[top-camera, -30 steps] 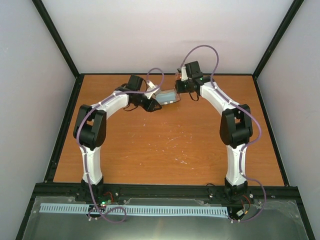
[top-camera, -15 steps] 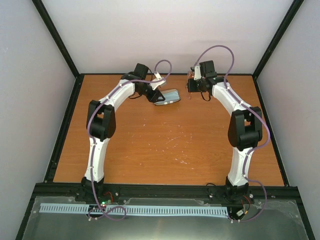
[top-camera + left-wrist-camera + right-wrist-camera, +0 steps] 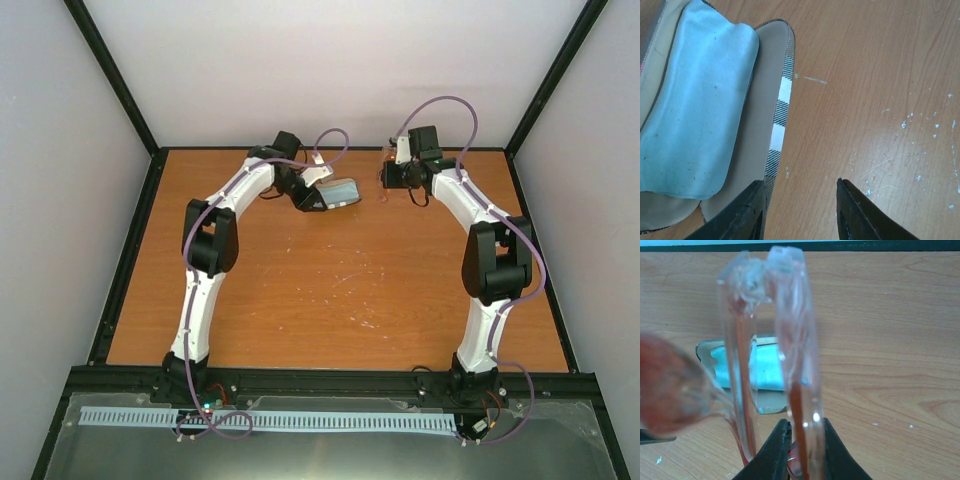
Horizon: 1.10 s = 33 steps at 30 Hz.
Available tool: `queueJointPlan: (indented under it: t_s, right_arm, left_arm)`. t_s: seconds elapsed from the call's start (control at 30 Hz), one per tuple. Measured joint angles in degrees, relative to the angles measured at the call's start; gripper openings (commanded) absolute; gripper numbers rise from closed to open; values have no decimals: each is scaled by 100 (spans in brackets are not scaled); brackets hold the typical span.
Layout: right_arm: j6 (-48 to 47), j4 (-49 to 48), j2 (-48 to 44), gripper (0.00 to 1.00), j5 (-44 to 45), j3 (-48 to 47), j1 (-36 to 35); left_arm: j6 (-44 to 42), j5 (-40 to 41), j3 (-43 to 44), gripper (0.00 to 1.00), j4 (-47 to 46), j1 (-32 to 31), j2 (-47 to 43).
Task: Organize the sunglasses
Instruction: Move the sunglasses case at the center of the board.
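The open striped case (image 3: 340, 192) lies at the back middle of the table with the light-blue cloth (image 3: 692, 100) inside it. My left gripper (image 3: 312, 200) hovers open at the case's left end; in the left wrist view (image 3: 800, 200) one finger is over the case's checked edge (image 3: 777, 130) and the other over bare wood. My right gripper (image 3: 388, 178) is shut on the sunglasses (image 3: 795, 365), held to the right of the case. Their translucent orange-brown arms stand up in front of the right wrist camera, with the case (image 3: 767, 390) behind them.
The black frame rail (image 3: 330, 149) and the back wall are close behind both grippers. Scuffed bare wood (image 3: 340, 290) makes up the table toward the arm bases.
Both arms have moved a little. The right gripper has carried the sunglasses to the right, away from the case. The left gripper has shifted slightly at the case.
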State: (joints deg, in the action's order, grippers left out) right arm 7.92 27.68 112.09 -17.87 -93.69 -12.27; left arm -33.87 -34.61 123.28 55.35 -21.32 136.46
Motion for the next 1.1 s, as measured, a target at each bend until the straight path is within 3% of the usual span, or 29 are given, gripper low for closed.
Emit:
queueJointPlan:
  t_s: [0.53,0.87,1.1]
  right_arm:
    - [4,-50,0,3,-101,68,13]
    - [26,-48,0,3,-103,50,15]
    - [50,-44,0,3,-101,26,13]
  left_arm:
    - [-22,142,0,39,-114,0,216]
    - [-37,142,2,26,-192,0,450]
    - [-87,140,11,10,-227,0,481]
